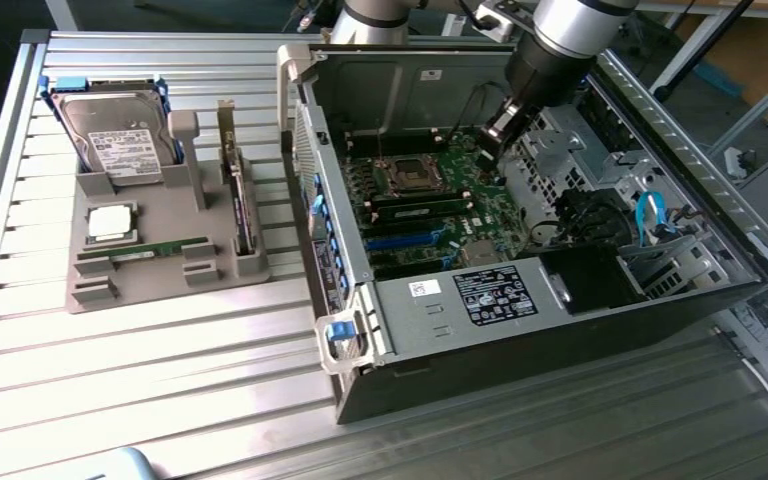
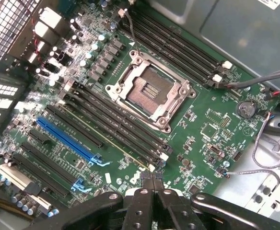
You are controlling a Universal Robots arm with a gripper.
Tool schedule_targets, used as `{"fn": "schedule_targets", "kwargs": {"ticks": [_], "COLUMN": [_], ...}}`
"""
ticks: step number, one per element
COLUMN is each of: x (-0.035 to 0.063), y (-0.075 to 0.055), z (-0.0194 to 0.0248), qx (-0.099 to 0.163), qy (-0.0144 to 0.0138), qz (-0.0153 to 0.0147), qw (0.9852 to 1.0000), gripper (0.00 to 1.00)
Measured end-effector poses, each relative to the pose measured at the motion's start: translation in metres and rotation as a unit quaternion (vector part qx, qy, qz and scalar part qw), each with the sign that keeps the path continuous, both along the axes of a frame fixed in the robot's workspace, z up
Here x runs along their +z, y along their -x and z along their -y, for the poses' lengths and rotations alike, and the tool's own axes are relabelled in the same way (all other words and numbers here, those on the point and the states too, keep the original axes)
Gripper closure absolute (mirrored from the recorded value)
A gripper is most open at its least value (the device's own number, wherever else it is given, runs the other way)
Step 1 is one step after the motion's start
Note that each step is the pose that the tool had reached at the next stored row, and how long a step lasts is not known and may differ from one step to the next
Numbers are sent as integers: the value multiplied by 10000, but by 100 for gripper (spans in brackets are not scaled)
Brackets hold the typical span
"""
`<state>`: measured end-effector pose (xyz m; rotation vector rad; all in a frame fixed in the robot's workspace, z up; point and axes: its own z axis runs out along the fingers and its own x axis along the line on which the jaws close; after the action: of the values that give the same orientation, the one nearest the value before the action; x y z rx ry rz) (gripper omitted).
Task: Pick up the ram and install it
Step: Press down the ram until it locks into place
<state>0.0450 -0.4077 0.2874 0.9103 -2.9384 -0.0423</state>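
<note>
On the ribbed metal bench, toward the exterior view's left edge, I see the grey moulded parts holder w/ a silver hard drive at its far end. The ram, a long thin green circuit stick, lies flat in a holder slot, well apart from the arm. Further right, the open black PC case w/ green motherboard. My hand hangs inside the case over the board, fingers together, gripping nothing.
</note>
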Motion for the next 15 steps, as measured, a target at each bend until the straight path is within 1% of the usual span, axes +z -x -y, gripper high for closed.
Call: {"fn": "schedule_targets", "kwargs": {"ticks": [8, 15], "x": [-12, -27], "y": [0, 0], "z": [0, 0], "qx": [-210, -471], "qy": [0, 0], "qz": [0, 0], "qw": [9998, 9989], "gripper": [90, 90]}}
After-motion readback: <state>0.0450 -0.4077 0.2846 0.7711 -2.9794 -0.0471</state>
